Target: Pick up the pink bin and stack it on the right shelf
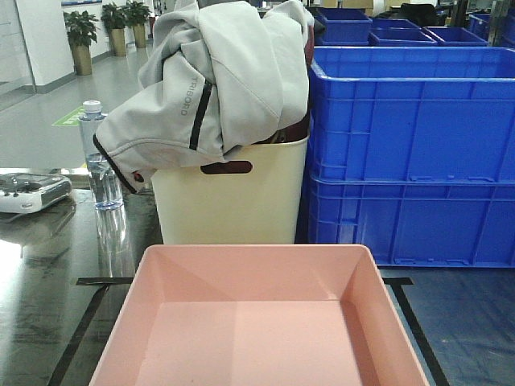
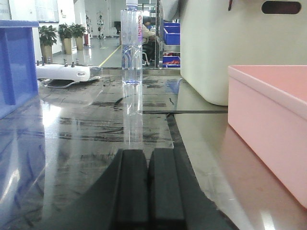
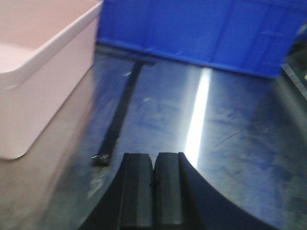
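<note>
With the left gripper (image 2: 148, 158) and right gripper (image 3: 153, 163) both closed and empty, the pink bin (image 1: 257, 322), seated at 6 o'clock, is judged liable to be nudged against the cream bin (image 1: 233, 201) at 12 o'clock.

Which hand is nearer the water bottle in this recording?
Left. The left hand points straight at the water bottle standing ahead on the shiny top. The right hand is on the pink bin's far side, near the blue crates; no bottle there.
</note>
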Tool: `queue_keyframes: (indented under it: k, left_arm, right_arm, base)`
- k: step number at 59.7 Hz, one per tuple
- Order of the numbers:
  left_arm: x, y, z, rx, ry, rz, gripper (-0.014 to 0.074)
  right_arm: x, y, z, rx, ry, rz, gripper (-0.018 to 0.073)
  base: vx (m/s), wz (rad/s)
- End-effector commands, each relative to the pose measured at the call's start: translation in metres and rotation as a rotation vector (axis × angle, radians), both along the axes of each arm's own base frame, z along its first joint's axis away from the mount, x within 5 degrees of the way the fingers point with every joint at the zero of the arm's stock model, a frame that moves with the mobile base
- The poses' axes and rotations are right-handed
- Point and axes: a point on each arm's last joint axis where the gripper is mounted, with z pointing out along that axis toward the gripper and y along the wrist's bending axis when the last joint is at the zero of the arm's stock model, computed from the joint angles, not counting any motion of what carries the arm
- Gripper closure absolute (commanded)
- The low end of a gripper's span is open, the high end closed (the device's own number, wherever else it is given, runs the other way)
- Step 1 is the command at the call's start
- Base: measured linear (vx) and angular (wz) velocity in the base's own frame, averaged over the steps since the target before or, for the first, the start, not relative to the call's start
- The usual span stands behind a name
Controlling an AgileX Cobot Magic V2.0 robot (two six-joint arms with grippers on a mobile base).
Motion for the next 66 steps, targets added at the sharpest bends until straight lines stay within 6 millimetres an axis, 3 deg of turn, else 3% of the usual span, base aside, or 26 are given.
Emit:
queue_keyframes:
  k: [1,19,31,66]
  left_arm:
    - [-0.001,-0.001,0.004,-0.004,-0.090,-0.018,0.0603]
    - [-0.001,-0.001,0.004,-0.004,-0.090,-0.018,0.0602]
    - [-0.001,-0.001,0.004,-0.004,-0.090,-0.018,0.0602]
    - [-0.001,-0.001,0.004,-0.004,-0.090,-0.017,0.0602]
  right_arm:
    - [-0.001,-0.002,0.006,-0.018,-0.203,-0.039,0.0568]
    - [-0.005,-0.003,-0.030,0.113,-0.432,-0.064,0.0568]
    - [-0.008,-0.004,-0.029,0.184,-0.438,-0.079,0.0568]
    - [-0.007,0.000,-0.033,0.153,-0.400,-0.018,0.0568]
  base:
    - [0.00,0.00]
    - [0.00,0.00]
    - [0.00,0.00]
    - [0.00,0.00]
